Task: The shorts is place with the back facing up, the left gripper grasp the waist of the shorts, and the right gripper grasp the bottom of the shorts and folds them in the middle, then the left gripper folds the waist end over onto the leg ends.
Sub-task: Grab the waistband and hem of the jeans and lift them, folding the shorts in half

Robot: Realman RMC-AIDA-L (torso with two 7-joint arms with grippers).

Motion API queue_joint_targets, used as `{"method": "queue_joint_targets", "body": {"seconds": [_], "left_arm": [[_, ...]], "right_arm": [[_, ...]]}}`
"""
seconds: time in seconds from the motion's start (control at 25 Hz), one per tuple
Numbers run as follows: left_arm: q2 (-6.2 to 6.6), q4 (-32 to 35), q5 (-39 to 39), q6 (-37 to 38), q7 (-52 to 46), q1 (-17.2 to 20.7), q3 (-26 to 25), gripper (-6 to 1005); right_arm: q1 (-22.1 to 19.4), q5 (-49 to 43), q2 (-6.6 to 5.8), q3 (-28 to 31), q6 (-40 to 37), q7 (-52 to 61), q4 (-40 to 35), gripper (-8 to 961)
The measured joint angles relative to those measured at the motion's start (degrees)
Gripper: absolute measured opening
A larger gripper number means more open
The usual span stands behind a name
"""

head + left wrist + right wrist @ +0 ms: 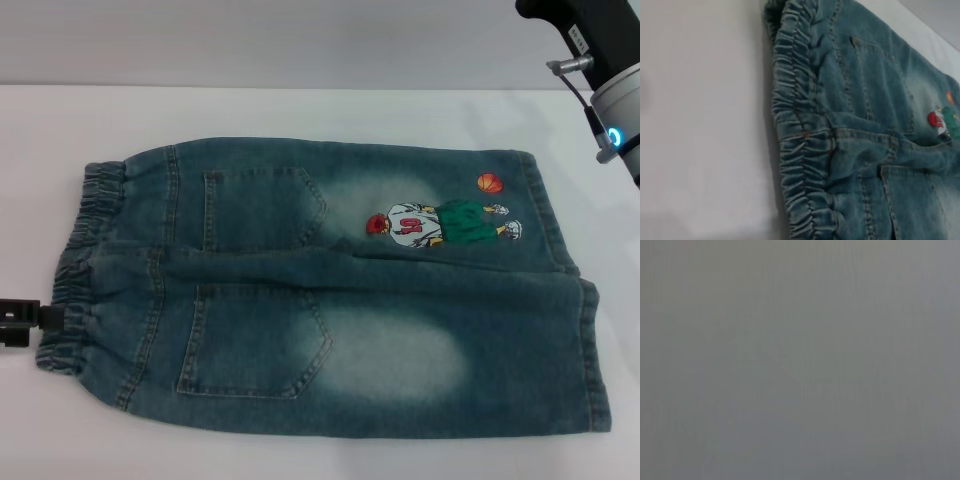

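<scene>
Shorts flat, back up; left tool touching waist, right tool raised; grip states unclear.

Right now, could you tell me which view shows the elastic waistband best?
The left wrist view: the waistband runs down its middle close up, every gather visible. The head view shows it whole but farther off; the right wrist view shows none of it.

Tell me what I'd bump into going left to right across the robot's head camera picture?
Left gripper at the picture's edge → stretchy waist of the shorts → back pockets → cartoon basketball player → leg ends → right gripper's arm up in the corner.
</scene>
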Motion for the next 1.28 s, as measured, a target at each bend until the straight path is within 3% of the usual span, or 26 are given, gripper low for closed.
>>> {"method": "queue_joint_targets", "body": {"seconds": [1.28], "left_arm": [[-0.62, -0.38, 3.62, -1.86, -1.52, -1.30, 0.64, 845]], "right_arm": [[-0.01, 0.00, 0.00, 0.09, -0.19, 0.15, 0.16, 620]]}}
